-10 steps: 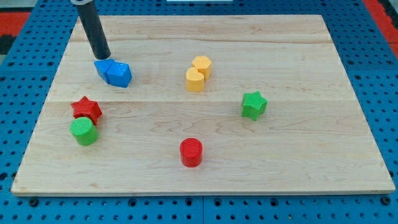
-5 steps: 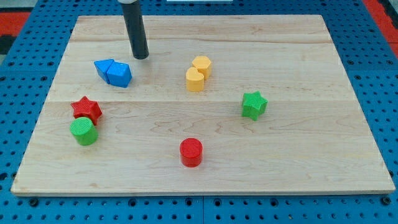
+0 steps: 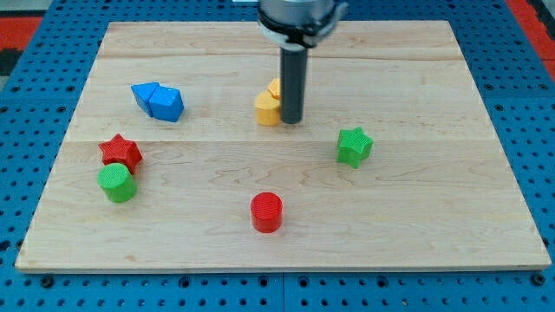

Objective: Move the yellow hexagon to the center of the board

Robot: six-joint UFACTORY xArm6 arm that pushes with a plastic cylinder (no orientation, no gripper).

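The yellow hexagon (image 3: 274, 87) lies just above the board's middle, mostly hidden behind my rod. A second yellow block (image 3: 267, 110), rounded, touches it on its lower left. My tip (image 3: 291, 120) rests on the board at the right side of the two yellow blocks, touching or nearly touching them.
Two blue blocks (image 3: 158, 100) sit together at the upper left. A red star (image 3: 120, 152) and a green cylinder (image 3: 115, 183) lie at the left. A red cylinder (image 3: 266, 211) is at the lower middle, a green star (image 3: 354, 145) at the right. The wooden board (image 3: 416, 217) has blue pegboard around it.
My tip has moved from beside the blue blocks at the upper left rightward to the right side of the yellow blocks. The yellow pair has shifted slightly left.
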